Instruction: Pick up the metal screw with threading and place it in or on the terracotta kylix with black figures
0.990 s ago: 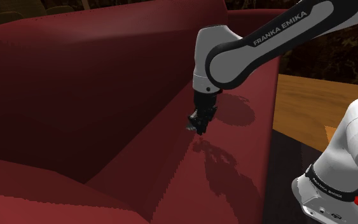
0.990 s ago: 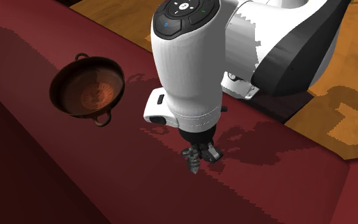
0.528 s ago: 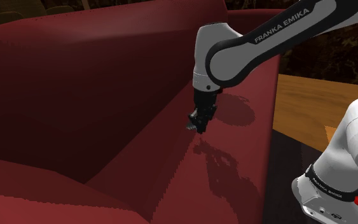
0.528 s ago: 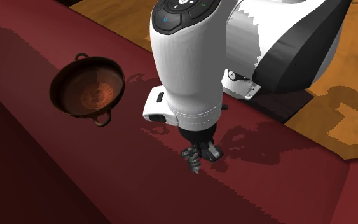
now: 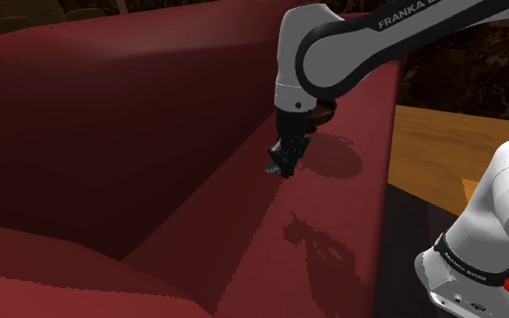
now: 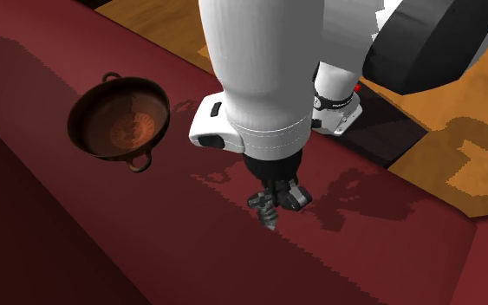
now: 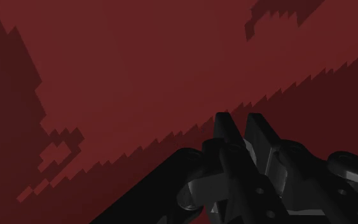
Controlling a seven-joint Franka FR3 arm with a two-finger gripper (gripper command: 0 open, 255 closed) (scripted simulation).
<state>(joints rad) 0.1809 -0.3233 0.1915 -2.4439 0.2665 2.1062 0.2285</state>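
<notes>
My black gripper [image 6: 275, 201] hangs above the red sofa seat [image 6: 190, 234], shut on a small grey threaded screw [image 6: 268, 214] that points down from the fingertips. In the shoulder view the gripper [image 5: 285, 163] and the screw [image 5: 274, 168] are in the air over the seat, with their shadow well below. The terracotta kylix [image 6: 119, 117], a shallow two-handled bowl with a dark figure inside, lies on the seat towards the second exterior view's left, apart from the gripper. In the wrist view the fingers [image 7: 225, 130] stand close together over red cushion.
The sofa's tall backrest [image 5: 126, 117] rises along the shoulder view's left. Beyond the seat's edge lies a wooden floor [image 6: 458, 147]. The robot's white base [image 5: 487, 244] stands at the shoulder view's lower right.
The arm has risen, carrying the screw higher above the seat. Its shadow on the cushion has dropped further below the gripper. The kylix has not moved.
</notes>
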